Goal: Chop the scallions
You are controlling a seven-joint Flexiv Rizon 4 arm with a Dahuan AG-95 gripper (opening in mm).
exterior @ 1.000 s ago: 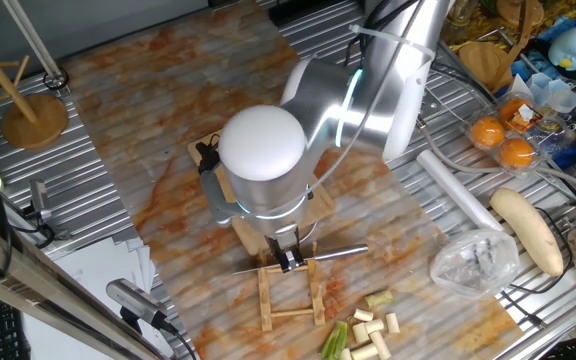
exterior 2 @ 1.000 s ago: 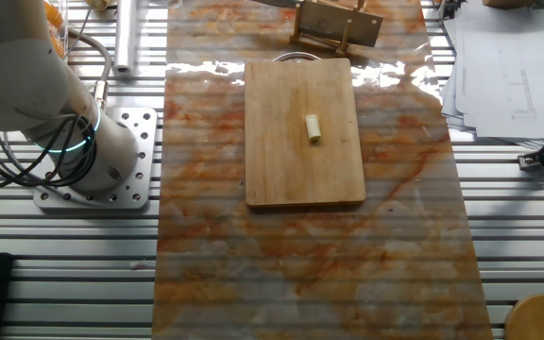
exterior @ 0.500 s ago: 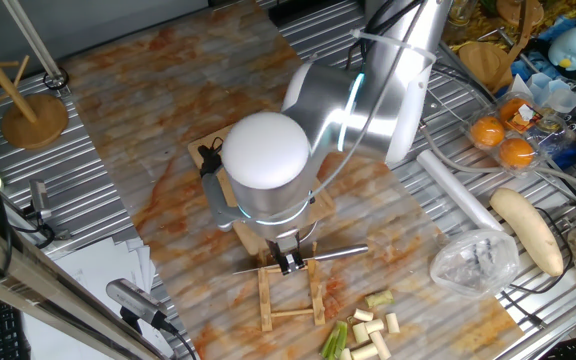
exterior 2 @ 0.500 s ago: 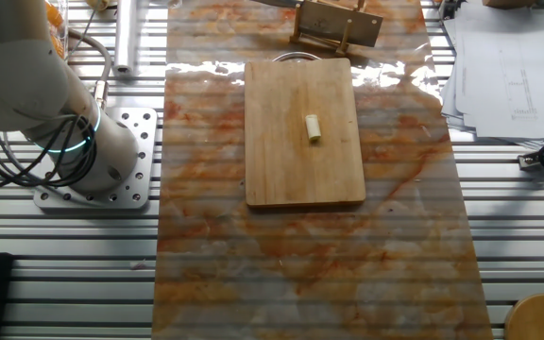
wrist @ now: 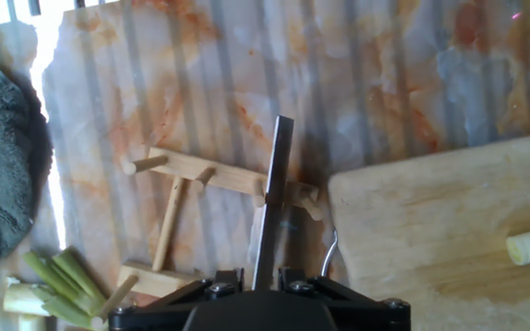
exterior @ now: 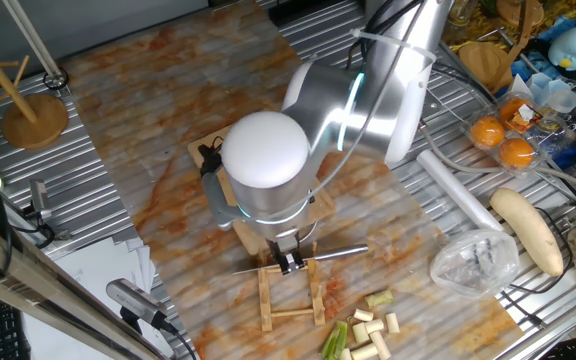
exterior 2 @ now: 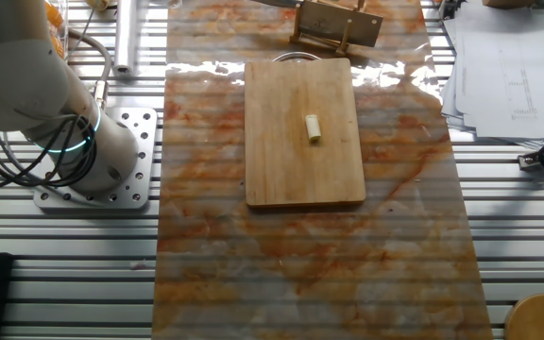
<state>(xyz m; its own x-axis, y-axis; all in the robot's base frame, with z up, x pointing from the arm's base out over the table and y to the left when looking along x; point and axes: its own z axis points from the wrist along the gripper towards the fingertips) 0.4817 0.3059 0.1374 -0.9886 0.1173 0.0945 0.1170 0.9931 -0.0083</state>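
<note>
One scallion segment (exterior 2: 314,128) is lying alone on the wooden cutting board (exterior 2: 281,179), near its middle; in the hand view it is showing at the right edge of the board. The remaining scallions (exterior: 364,331) are sitting in a loose pile on the bench (exterior: 148,110), just beyond the wooden rack (exterior: 290,296). The knife (wrist: 272,198) is resting across the rack's rail, its blade edge-on to the hand camera. The hand (exterior: 289,262) is hanging directly over the rack with its fingers above the knife, not holding it. A long white radish (exterior: 528,230) and a crumpled plastic bag (exterior: 474,262) are lying close together to the side.
</note>
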